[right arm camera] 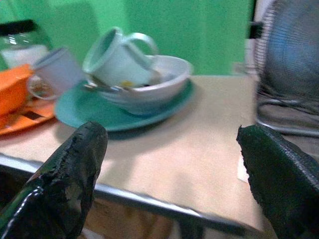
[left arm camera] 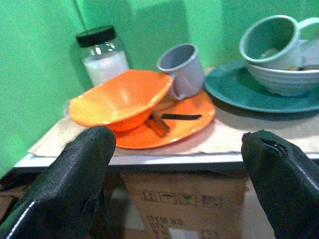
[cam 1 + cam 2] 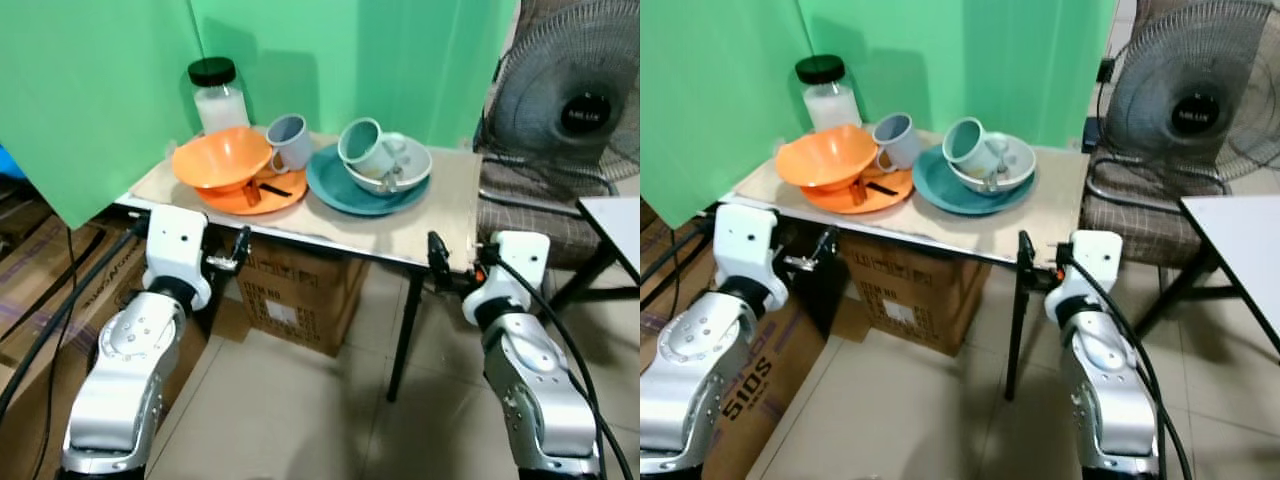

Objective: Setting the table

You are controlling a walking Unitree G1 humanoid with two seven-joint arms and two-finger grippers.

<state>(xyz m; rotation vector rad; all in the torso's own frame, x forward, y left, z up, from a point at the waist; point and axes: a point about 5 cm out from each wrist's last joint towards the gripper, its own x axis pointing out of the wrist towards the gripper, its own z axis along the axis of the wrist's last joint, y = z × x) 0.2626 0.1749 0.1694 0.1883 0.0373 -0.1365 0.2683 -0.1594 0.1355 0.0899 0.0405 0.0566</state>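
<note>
Both my arms are bent up in front of me, forearms rising toward the near edge of the table (image 3: 440,225). My left pincer (image 3: 238,250) is raised at that edge near the table's left corner, its fingers (image 2: 75,174) spread wide with nothing between them. My right pincer (image 3: 437,258) is raised at the near edge toward the right corner, also spread wide and empty, its fingers (image 1: 70,174) framing the bare tabletop.

Under the table, beyond my left pincer, stands a cardboard box (image 3: 295,290).

On the tabletop, toward the left edge, an orange plate (image 3: 262,196) carries a tilted orange bowl (image 3: 220,157), with dark utensils (image 2: 172,118) lying on the plate beside the bowl. A grey-blue mug (image 3: 290,140) stands just behind the plate, touching its rim. Near the table's middle a teal plate (image 3: 345,190) holds a pale bowl (image 3: 400,170), and a pale green mug (image 3: 365,147) lies tipped inside that bowl.

At the far left corner stands a glass jar (image 3: 220,100) with a black lid, holding something white. Off the right edge, a fan (image 3: 575,95) stands, and a green backdrop (image 3: 330,50) hangs behind it all.
</note>
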